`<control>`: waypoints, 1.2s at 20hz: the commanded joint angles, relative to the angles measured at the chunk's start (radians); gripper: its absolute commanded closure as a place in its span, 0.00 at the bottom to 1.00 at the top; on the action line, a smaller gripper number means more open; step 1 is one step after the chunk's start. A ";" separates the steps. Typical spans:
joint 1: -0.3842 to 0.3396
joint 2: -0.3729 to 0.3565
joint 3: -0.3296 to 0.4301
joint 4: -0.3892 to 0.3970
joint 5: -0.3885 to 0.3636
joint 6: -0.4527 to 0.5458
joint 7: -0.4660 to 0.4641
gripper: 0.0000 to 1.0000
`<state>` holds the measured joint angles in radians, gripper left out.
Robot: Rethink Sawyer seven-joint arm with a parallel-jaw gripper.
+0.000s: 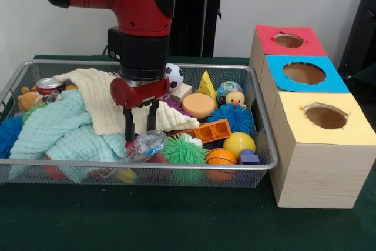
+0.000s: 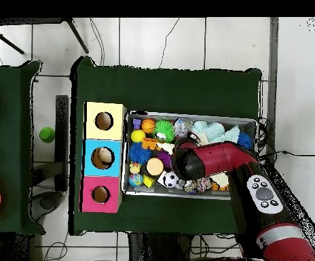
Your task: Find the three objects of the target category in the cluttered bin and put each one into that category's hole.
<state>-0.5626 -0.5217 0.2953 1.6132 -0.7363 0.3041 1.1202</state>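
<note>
The green surface point(image 1: 176, 221) lies nearest the camera, and on it stands the wire bin point(image 1: 141, 166), crammed with toys, with the wooden box point(image 1: 320, 168) of three holes just beside it. The target category is not given, so I cannot tell which three objects are wanted; candidates include an orange basketball point(image 1: 221, 156), a yellow ball point(image 1: 238, 143), a green spiky ball point(image 1: 184, 150) and a blue spiky ball point(image 1: 238, 117). The gripper point(image 1: 141, 129) hangs low in the middle of the bin, its two dark fingers point(image 1: 128, 126) a little apart with nothing visibly between them, their tips just above a crumpled clear wrapper point(image 1: 145, 144) at the edge of a cream cloth point(image 1: 111, 104). The red-topped hole point(image 1: 288, 40), blue-topped hole point(image 1: 304, 73) and yellow-topped hole point(image 1: 326, 117) show only tan wooden insides, so I judge no delivery can be confirmed and the search is likely at an early stage, with all three objects possibly left. The front view shows the fingers and the mint blanket point(image 1: 56, 130) heaped over the clutter on one side; overhead, the arm point(image 2: 214, 160) covers the middle of the bin and hides the fingers, but that view shows the whole row of holes side by side along the bin's short end.
</note>
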 commanded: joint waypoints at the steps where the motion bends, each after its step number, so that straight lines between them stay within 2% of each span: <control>1: 0.001 0.045 0.082 0.027 0.022 -0.019 0.090 0.00; 7: 0.002 0.036 0.082 0.037 0.020 -0.035 0.100 0.00; 17: -0.031 0.037 0.130 0.060 0.022 -0.128 0.131 0.00; 24: -0.044 0.046 0.122 0.073 -0.002 -0.196 0.142 0.00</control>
<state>-0.5865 -0.5165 0.3369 1.6254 -0.7368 0.2039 1.1202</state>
